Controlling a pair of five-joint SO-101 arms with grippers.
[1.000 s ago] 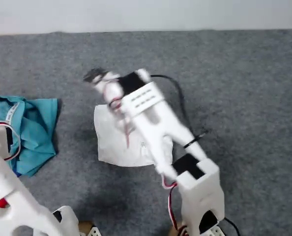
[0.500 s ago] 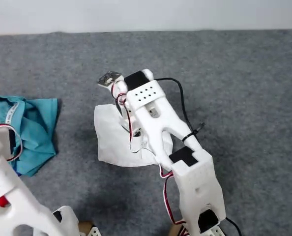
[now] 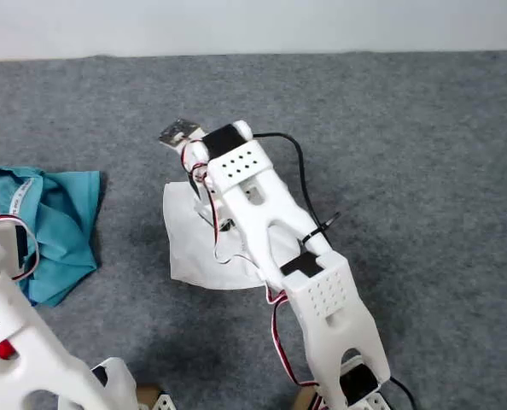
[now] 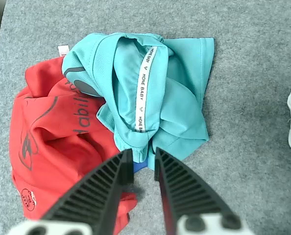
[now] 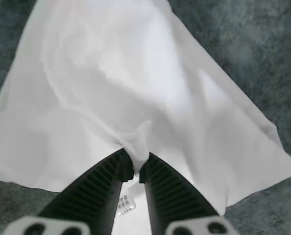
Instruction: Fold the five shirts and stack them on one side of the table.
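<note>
My right pincer (image 5: 134, 171) is closed on a pinched ridge of the white shirt (image 5: 111, 83), at the middle of the counter (image 3: 424, 128). It looks like light, limp cloth that will sag, so I'd grip hems or corners. My left pincer (image 4: 141, 164), barely parted and empty, hangs over the teal shirt (image 4: 160, 98).

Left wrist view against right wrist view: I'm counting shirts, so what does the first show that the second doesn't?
The left wrist view brings the teal shirt crumpled over the red shirt, with the left end effector slightly open above them. The right wrist view brings the right end effector pinching a fold of the white shirt. Both share the grey table. A white edge at the left wrist view's border may be that same white shirt.
</note>
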